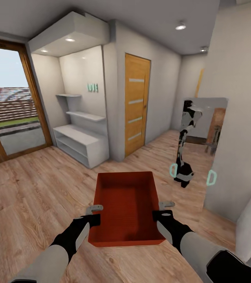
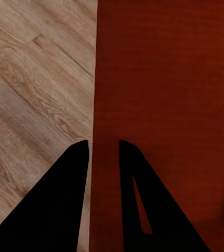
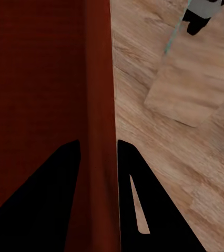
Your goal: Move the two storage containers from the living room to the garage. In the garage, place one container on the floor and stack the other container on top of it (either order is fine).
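Above open plank floor (image 1: 31,204), each gripper (image 1: 94,214) (image 1: 163,210) clamps a container (image 1: 127,208) side wall

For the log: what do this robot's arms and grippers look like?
Both arms have pale grey forearms ending in black wrist sections. The left gripper and right gripper have small light grey fingers in the head view; in the wrist views the fingers look flat, black and tapered. No cables or markings visible.

My head camera looks forward and down over the storage container (image 1: 127,208), whose side walls both close wrist cameras share.
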